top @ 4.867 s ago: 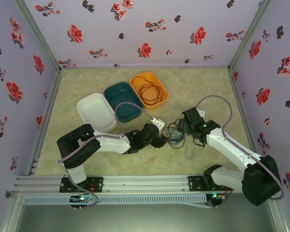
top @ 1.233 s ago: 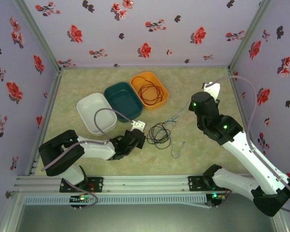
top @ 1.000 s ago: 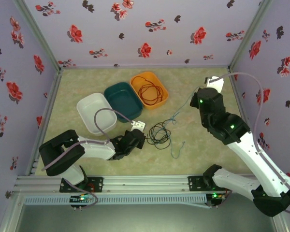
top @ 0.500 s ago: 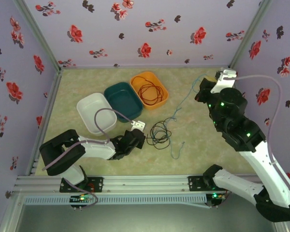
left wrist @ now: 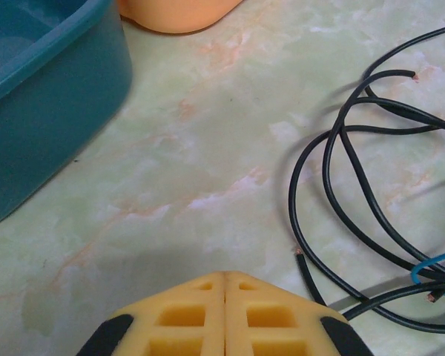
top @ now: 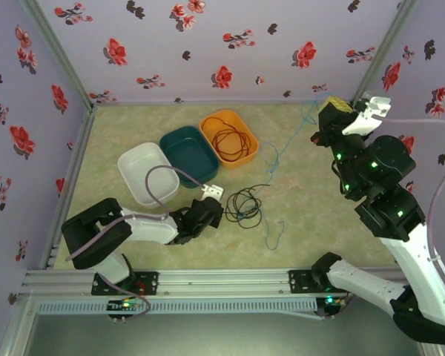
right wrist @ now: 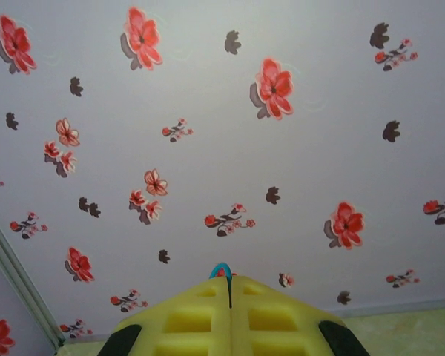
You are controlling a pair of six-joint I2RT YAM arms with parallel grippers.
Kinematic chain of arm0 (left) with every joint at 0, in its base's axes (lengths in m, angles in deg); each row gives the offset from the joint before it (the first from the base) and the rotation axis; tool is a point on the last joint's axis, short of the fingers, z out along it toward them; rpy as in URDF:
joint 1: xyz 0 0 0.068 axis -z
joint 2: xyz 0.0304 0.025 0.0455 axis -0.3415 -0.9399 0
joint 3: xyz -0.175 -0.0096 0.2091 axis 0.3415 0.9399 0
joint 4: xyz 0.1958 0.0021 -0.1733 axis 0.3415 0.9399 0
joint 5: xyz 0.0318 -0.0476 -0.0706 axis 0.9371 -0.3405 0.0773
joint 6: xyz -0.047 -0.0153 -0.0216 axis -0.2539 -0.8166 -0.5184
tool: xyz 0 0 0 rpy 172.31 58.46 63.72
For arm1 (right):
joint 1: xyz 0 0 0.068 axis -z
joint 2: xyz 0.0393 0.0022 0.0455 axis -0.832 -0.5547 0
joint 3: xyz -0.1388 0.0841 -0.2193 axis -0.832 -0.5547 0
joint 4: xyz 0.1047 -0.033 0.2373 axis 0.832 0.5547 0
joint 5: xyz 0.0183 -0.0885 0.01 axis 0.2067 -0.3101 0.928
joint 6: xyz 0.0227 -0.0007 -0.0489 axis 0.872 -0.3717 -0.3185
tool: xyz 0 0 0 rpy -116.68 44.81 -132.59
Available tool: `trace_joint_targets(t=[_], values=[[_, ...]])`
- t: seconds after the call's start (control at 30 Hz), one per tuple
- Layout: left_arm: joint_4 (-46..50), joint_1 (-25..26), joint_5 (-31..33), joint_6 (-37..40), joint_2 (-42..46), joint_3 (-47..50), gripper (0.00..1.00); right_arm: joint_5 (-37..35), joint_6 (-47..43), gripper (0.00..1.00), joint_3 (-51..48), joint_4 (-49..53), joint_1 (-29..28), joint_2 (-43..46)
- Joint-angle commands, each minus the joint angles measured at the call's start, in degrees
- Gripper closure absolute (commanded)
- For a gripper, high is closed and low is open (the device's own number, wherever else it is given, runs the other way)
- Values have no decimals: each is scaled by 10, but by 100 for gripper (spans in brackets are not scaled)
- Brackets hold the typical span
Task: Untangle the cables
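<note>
Blue cable between right fingers

A blue cable is gripped by the right gripper, which is held high above the table, and the cable hangs below it to the tabletop. A black cable coil is seen just beyond the left gripper.
</note>
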Motion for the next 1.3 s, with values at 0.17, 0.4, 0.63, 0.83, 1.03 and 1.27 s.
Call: trace_joint_targets(t=[0.17, 0.4, 0.63, 0.83, 1.03, 1.27], values=[[1, -8, 21, -10, -14, -5, 100, -31, -95, 100, 89, -28, 4, -35], [9, -12, 20, -11, -22, -9, 100, -42, -156, 100, 192, -25, 4, -86], [6, -12, 20, -14, -5, -7, 100, -11, -148, 100, 235, 0, 4, -107], [10, -12, -9, 13, 64, -13, 78, 54, -140, 100, 212, 46, 4, -96], [23, -14, -32, 64, 149, -38, 48, 79, -134, 100, 150, 31, 4, -73], [59, -30, -48, 175, 204, -126, 15, 159, -135, 100, 137, 45, 4, -72]])
